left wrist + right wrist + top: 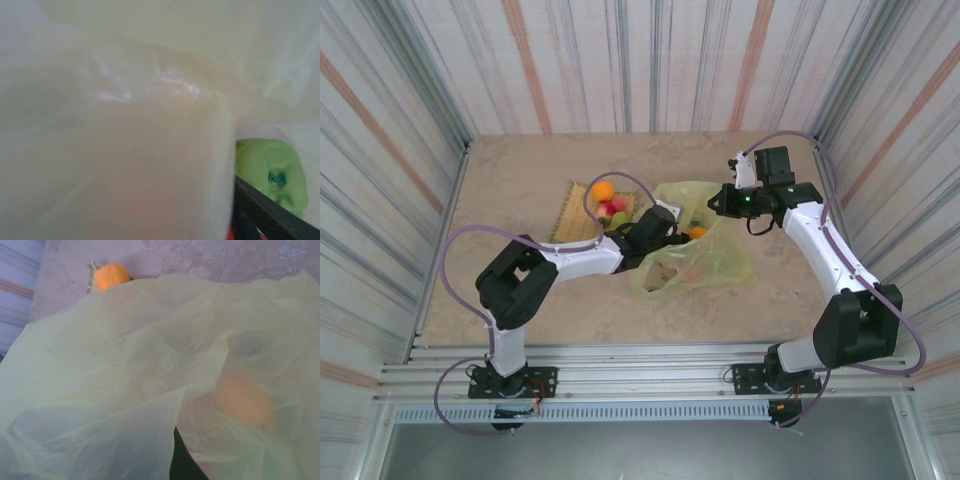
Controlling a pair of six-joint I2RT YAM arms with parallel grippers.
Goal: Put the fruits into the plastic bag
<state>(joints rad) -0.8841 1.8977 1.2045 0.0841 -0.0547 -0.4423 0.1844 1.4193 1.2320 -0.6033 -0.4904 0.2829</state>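
- The left gripper [668, 226] sits in the mouth of the bag [705, 262], its tip under the film. How wide its jaws stand cannot be told from above.
- In the left wrist view one black finger [265, 215] shows at the lower right. The bag's [125, 150] pale film lies right against the lens and hides the rest.
- Just beyond that finger, inside the bag, lies a bright green lump [272, 172], probably a fruit, with a small teal mark on it.
- The right gripper [718, 202] is closed, pinching the bag's rim on the side across the mouth from the left gripper.
- From the right wrist, the bag [125, 365] spreads out from these jaws and covers most of what lies ahead.
- Through the film, just ahead and to the right of the right jaws, an orange fruit [245, 400] rests inside the bag. From above it lies between the two grippers [698, 233].
- Some of the fruits are not yet bagged. They sit on the mat [570, 215], behind the left gripper's wrist and well away from the right jaws.
- On the mat are a second orange [603, 190], a red fruit [607, 210] and a green fruit [620, 219], all clustered and touching.
- The second orange [112, 276] also shows past the bag's far edge in the right wrist view.
- The bag lies slumped on the table [510, 170], with its mouth toward the mat.
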